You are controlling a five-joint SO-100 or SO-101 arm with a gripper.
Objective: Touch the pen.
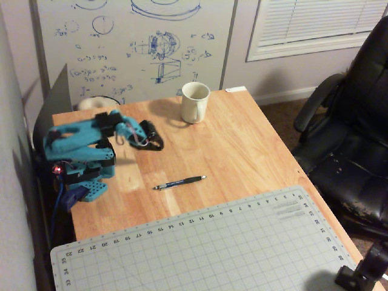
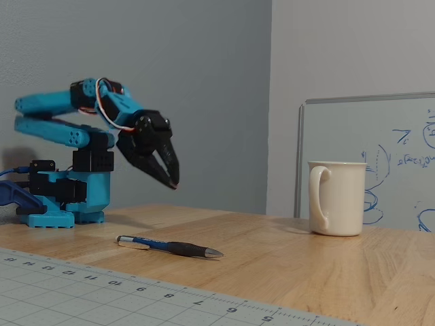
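Observation:
The pen [image 1: 180, 182] lies flat on the wooden table [image 1: 242, 151], just beyond the cutting mat's far edge. It is dark with a bluish-grey section. In the fixed view the pen [image 2: 170, 247] has its tip pointing right. My gripper [image 1: 156, 143] is black, on a blue arm [image 1: 85, 136], and hangs above the table to the upper left of the pen, apart from it. In the fixed view the gripper [image 2: 174, 182] points down and right, well above the pen, with its jaws closed together and holding nothing.
A cream mug [image 1: 195, 102] stands at the table's far edge, also in the fixed view [image 2: 336, 198]. A grey cutting mat [image 1: 212, 248] covers the near part. A whiteboard [image 1: 133, 42] stands behind, and a black office chair [image 1: 351, 133] is at the right.

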